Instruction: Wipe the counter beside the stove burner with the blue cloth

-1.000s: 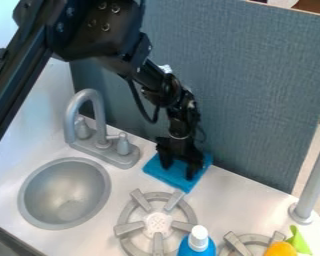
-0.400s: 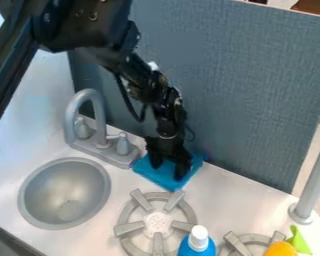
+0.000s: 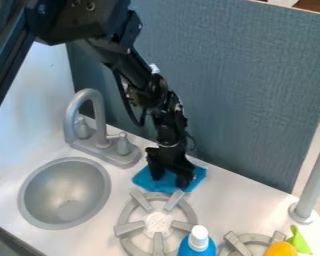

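right of the faucet (image 3: 89, 94) and just behind the burner (image 3: 128, 229), the blue cloth (image 3: 167, 187) is pressed flat by the gripper (image 3: 170, 177), its fingers spread. a wiping step seems underway; next, light, even pressure is needed.

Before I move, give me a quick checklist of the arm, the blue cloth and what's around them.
1. End effector down at the blue cloth: ok.
2. Fingers closed together: not ok, they stand apart.
3. Cloth clear of the sink: ok.
4. Cloth clear of the nearest burner: cannot tell, the edges look very close.
5. Bottle upright: ok.
6. End effector clear of the faucet: ok.
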Robot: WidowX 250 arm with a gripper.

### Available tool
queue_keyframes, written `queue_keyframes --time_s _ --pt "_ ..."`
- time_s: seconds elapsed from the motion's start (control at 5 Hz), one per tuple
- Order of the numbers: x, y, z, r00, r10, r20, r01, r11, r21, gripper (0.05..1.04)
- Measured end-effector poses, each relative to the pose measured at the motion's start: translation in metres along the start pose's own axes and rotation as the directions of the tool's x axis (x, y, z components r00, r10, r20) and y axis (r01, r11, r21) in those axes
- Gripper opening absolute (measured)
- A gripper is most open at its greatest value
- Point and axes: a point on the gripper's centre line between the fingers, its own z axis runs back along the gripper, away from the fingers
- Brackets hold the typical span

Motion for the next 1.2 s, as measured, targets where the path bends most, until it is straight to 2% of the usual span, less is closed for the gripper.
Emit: queue_keyframes --time_s 0.4,0.8,1.2 --pt "0.009 -0.033 -0.002 0.999 -0.053 0.003 0.053 0.999 0.008 1.001" --pt "0.018 -0.039 -0.003 0.999 -0.047 0.015 0.047 0.999 -0.004 1.001" --pt "-0.003 -0.096 -0.005 0.992 -0.129 -0.007 0.129 0.989 -0.071 1.001"
